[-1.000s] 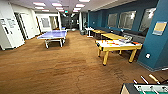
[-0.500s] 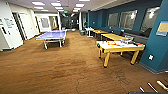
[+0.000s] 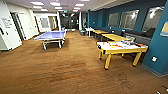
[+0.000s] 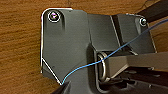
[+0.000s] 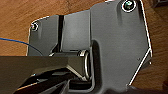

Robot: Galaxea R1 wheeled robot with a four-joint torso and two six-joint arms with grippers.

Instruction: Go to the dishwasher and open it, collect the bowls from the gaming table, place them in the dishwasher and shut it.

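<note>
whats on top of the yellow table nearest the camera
The yellow-legged table has a white top carrying orange and dark items toward its right end, too blurred to identify. Whether any are bowls cannot be told.

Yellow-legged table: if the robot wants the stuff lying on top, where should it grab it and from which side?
Probably from above, coming in at the long side of the yellow-legged table that faces the open wood floor. Its right end stands close to the blue wall. The things on top are too blurred to say which part to pinch.
</note>
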